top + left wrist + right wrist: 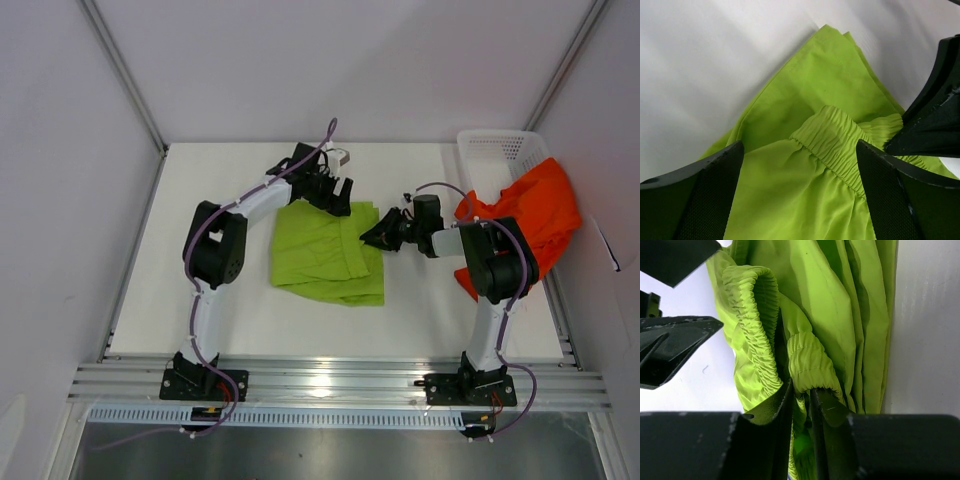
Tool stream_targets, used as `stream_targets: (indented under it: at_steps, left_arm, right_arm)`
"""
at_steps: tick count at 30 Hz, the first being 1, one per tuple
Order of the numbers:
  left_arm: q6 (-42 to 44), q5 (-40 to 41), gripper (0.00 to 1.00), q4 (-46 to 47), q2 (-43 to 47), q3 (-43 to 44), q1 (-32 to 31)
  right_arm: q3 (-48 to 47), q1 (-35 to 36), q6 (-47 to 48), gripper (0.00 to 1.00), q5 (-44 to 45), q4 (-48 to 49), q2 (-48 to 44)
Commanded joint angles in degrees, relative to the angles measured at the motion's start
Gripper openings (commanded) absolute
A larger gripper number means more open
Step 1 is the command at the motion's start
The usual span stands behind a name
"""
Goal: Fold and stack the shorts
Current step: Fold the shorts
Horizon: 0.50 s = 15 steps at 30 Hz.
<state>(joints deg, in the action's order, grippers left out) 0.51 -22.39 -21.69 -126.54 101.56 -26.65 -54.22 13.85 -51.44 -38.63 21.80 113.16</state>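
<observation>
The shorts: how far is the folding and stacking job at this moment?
Done: nothing is finished; no stack exists. In hand: the lime green shorts lie bunched on the table, the right hand pinches their elastic waistband, and the left hand hangs open over their far edge. Left: finish this fold, then fold the orange-red shorts, which drape over the white basket untouched, and stack both.

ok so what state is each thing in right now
green shorts, lying rumpled and partly folded on the table, waistband pinched at the right side
orange shorts, bunched up, draped over the basket's near end, untouched
basket, upright at the far right corner
left pincer, open, straddling the green shorts' waistband
right pincer, shut on a fold of the green shorts
</observation>
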Motion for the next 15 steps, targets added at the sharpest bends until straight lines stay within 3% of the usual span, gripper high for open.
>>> stream_targets:
  at_steps: [1, 9, 13, 15]
  left_arm:
    - [5.8, -3.7, 0.95, 1.7, 1.1, 4.1, 0.0]
    - [12.2, -9.7, 0.98, -0.9, -2.7, 8.3, -0.1]
    - [14.6, -11.8, 0.95, -11.2, -9.6, 21.3, -0.1]
    - [16.1, -13.2, 0.95, -14.5, -11.8, 23.2, 0.0]
  right_arm:
    - [0.3, -0.1, 0.0, 0.22, -1.4, 3.2, 1.2]
    - [0.2, 0.0, 0.0, 0.22, -1.4, 3.3, 1.3]
    - [0.3, 0.0, -0.2, 0.21, -1.7, 3.5, 1.3]
    - [0.3, 0.0, -0.2, 0.21, -1.9, 3.9, 1.2]
